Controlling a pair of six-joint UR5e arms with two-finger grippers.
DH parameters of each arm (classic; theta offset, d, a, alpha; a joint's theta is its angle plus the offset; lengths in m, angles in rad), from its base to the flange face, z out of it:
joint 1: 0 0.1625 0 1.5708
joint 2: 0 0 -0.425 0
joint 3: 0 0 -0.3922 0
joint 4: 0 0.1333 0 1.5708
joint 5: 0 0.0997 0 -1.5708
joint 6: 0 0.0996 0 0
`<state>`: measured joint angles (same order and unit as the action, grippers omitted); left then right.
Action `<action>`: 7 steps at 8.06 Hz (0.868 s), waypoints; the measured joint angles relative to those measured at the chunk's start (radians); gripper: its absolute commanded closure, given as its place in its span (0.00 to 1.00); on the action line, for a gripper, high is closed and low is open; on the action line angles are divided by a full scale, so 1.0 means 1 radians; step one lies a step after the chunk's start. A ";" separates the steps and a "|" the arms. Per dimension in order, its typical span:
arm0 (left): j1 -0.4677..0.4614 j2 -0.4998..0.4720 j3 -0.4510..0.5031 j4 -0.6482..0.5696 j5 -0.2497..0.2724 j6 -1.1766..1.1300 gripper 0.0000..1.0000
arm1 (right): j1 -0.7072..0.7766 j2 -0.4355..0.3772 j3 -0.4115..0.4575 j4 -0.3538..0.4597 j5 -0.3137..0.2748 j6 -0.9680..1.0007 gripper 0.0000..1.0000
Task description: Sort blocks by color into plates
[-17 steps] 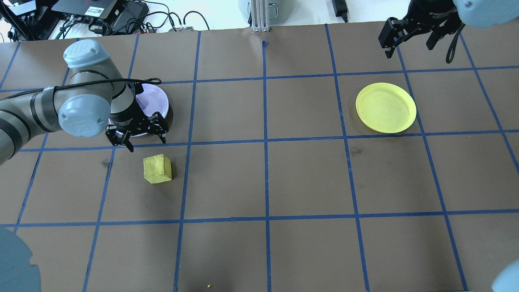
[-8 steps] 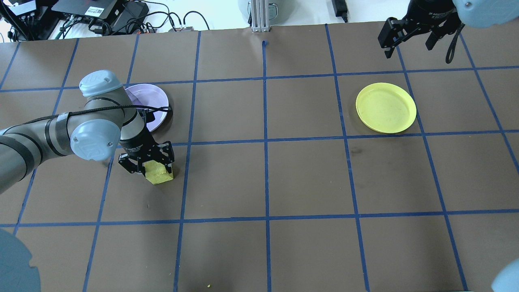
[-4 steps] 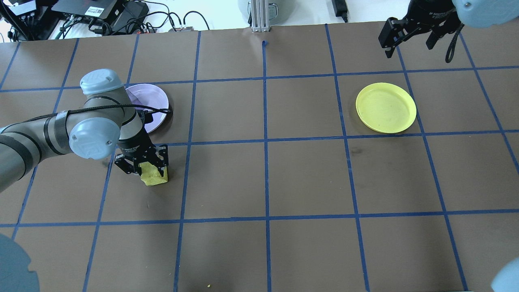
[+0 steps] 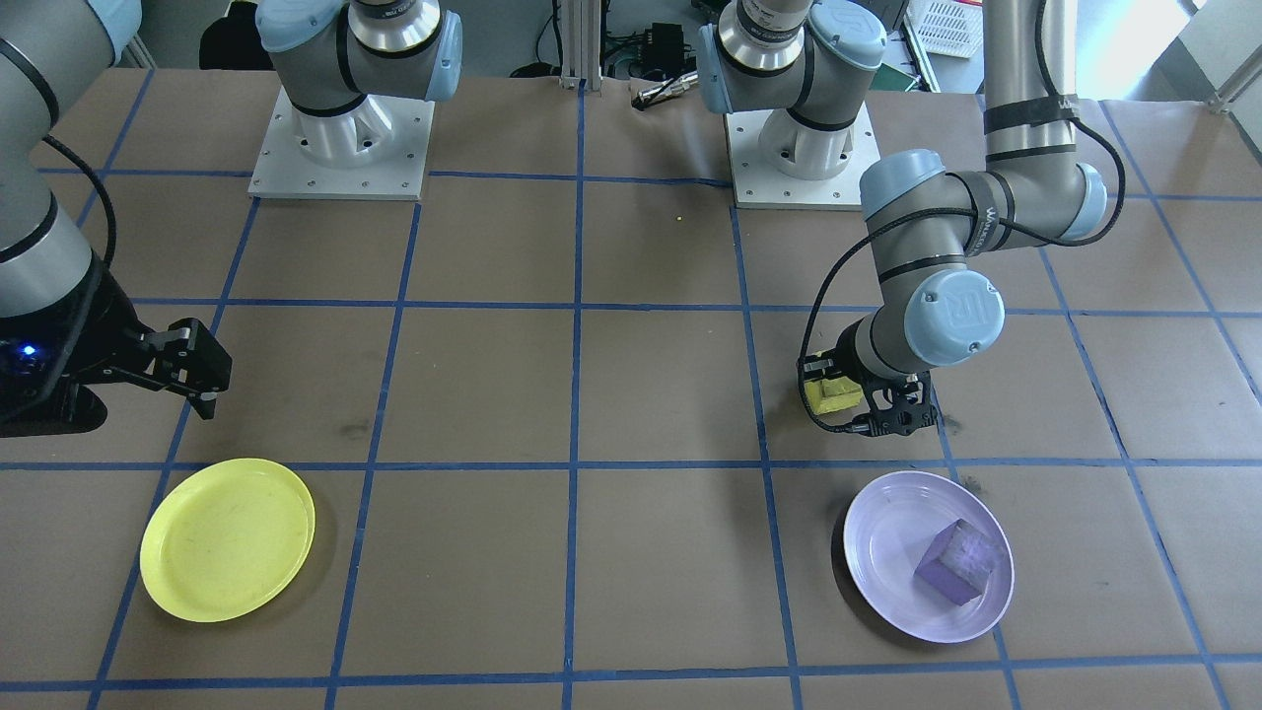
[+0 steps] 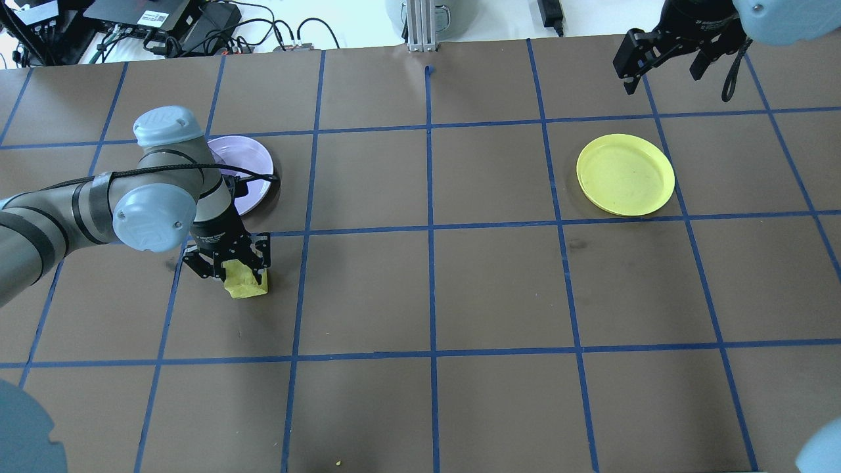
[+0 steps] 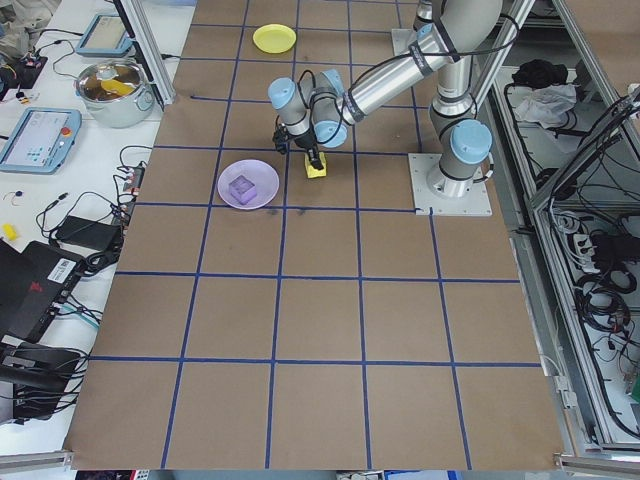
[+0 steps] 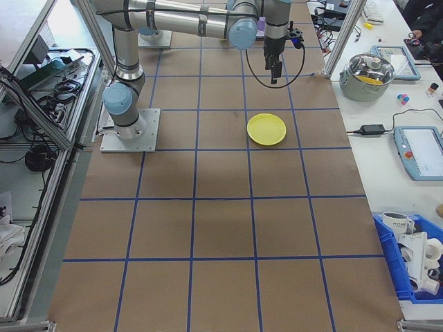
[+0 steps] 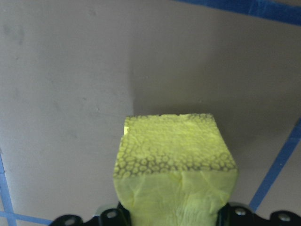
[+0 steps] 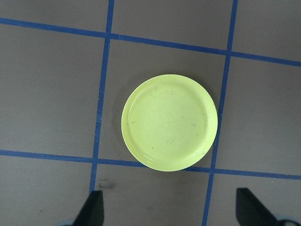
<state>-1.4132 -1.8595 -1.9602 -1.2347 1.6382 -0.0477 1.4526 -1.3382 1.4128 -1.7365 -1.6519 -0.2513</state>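
Note:
My left gripper (image 5: pixel 236 270) is shut on the yellow block (image 5: pixel 246 284), which sits tilted between the fingers close to the tabletop. The lower middle of the left wrist view is filled by this yellow block (image 8: pixel 176 165). The purple block (image 4: pixel 953 562) lies inside the lavender plate (image 4: pixel 885 513), just beyond the left gripper (image 4: pixel 844 400). The yellow plate (image 5: pixel 625 174) lies bare on the far right. My right gripper (image 5: pixel 662 67) hovers open behind the plate, and its wrist camera looks straight down on the yellow plate (image 9: pixel 169 121).
Brown paper with a blue tape grid covers the table (image 5: pixel 433 295). Cables and electronics (image 5: pixel 164 26) lie past its far edge. The two arm bases (image 4: pixel 340 148) stand at the robot's side. A small yellow crumb (image 5: pixel 338 463) lies near the front edge.
My left gripper came down from over the lavender plate onto the yellow block and shut on it. The block has since shifted slightly left and tilted. The right arm has not moved.

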 measured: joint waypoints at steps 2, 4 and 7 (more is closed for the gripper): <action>-0.057 -0.011 0.088 -0.064 -0.003 -0.012 0.79 | -0.001 0.000 0.000 0.000 -0.003 -0.001 0.00; -0.154 -0.011 0.232 -0.226 -0.037 -0.062 0.87 | 0.000 0.000 0.000 0.001 -0.001 0.000 0.00; -0.325 -0.022 0.321 -0.288 -0.145 -0.097 0.86 | -0.001 0.000 0.000 0.000 -0.005 -0.001 0.00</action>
<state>-1.7379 -1.8818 -1.6388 -1.5229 1.4931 -0.1450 1.4512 -1.3383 1.4124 -1.7361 -1.6567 -0.2521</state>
